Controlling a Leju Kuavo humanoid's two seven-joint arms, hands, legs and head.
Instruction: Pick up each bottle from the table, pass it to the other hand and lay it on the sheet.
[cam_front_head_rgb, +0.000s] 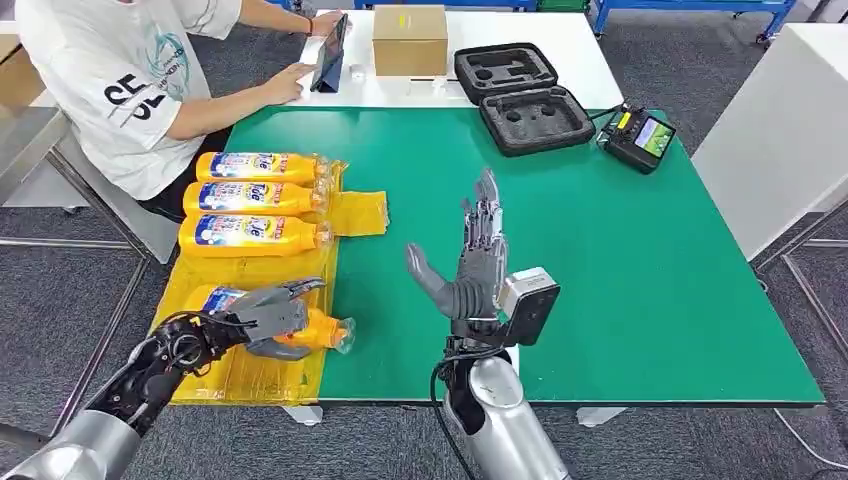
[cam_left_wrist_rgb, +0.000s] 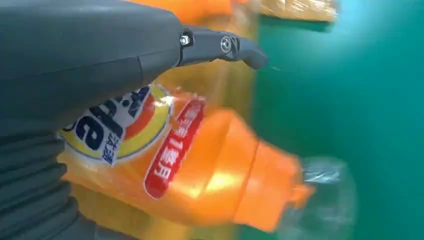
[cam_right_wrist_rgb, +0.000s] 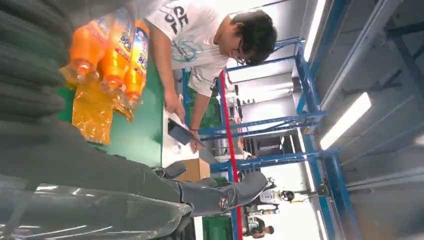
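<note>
Left hand (cam_front_head_rgb: 268, 318) grips fourth bottle (cam_front_head_rgb: 322, 330) lying on yellow sheet (cam_front_head_rgb: 262, 375), worktop's (cam_front_head_rgb: 620, 260) 8 o'clock corner.
Right hand (cam_front_head_rgb: 478, 262) upright at centre, fingers apart, holding nothing; three bottles (cam_front_head_rgb: 255, 198) lie together at 10 o'clock.

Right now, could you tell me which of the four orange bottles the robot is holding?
The bottle nearest the robot, held by the left hand on the yellow sheet; the other three bottles lie untouched side by side farther away.

Fingers (cam_left_wrist_rgb: 220, 47) over blurred, seemingly held orange bottle (cam_left_wrist_rgb: 210, 170).
</note>
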